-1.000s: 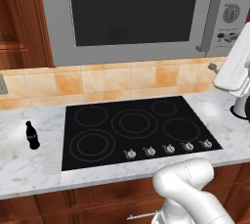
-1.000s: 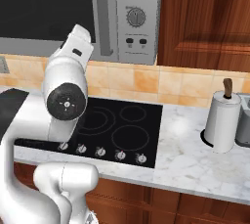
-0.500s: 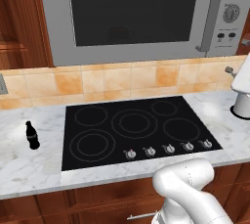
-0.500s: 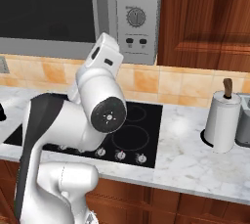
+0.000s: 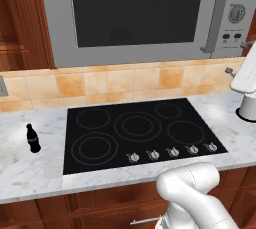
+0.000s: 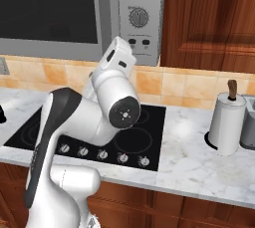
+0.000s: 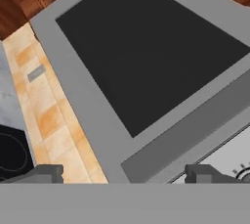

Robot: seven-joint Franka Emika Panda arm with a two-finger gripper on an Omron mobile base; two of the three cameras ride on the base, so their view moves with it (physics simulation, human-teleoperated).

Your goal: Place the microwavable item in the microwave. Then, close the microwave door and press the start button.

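The microwave hangs above the cooktop, its door shut flat against the body, with dark glass and a grey bar handle. Right of the handle is the control panel with its dial and small buttons. The dark red mug is out of view. My hand is raised just below and in front of the panel's lower left corner. In the hand view my gripper is open with nothing between its fingertips, looking at the door glass, the handle and a strip of the panel.
A black cooktop with a row of knobs lies below on the marble counter. A small black cola bottle stands at the counter's left. A paper towel roll stands at the right, under wooden cabinets.
The arm has swung right along the microwave front, carrying the hand from before the door toward the control panel. The door, the bottle and the camera have stayed put.
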